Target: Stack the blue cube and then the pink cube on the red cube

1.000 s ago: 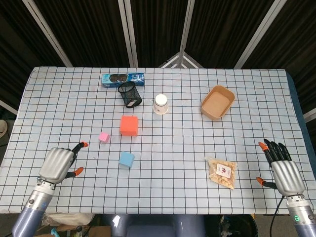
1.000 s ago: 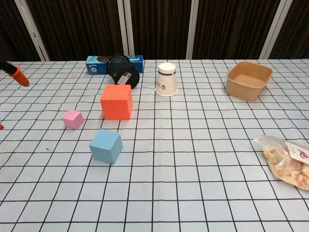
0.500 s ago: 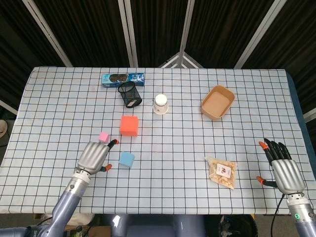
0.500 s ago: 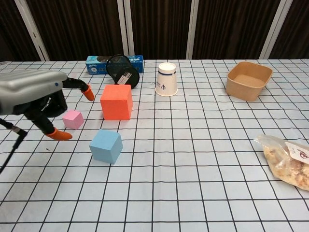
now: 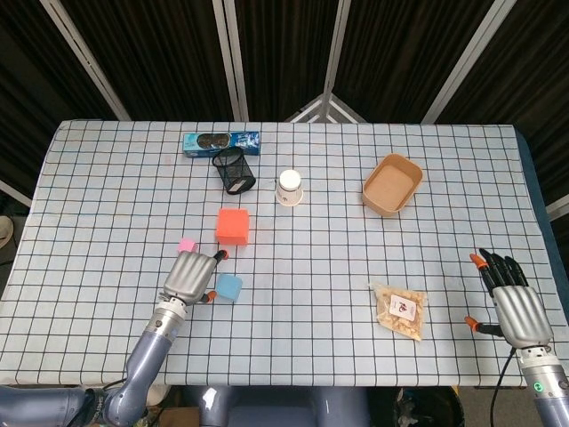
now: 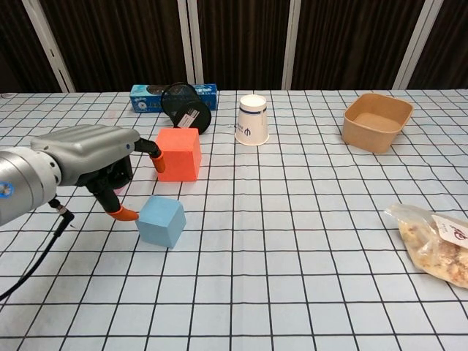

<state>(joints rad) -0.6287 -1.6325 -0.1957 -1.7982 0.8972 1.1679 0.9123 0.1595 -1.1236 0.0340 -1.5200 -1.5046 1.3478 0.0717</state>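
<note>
- Blue cube sits on the table at lower left of the chest view, free, with the red cube just above it in the frame and apart from it.
- Left hand is just left of the blue cube with its fingers spread and holding nothing; one orange fingertip reaches toward the cube's left face, but whether it touches cannot be told.
- Pink cube shows in the head view at the hand's upper-left edge; the chest view hides it behind the hand. Closing or sweeping the hand here could knock this cube away, since it lies so near the knuckles.
- A side-on approach risks shoving the blue cube right across the cloth instead of gripping it, if only one fingertip meets it.
- The upper fingertip lies close to the red cube's left face in the chest view; a bump would shift the base that the stack needs.
- A tilted grip would likely land the blue cube off-centre on the red one, leaving a poor seat for the pink cube.
- Right hand rests at lower right of the head view, fingers apart and empty, well away from the cubes, near the snack bag.
</note>
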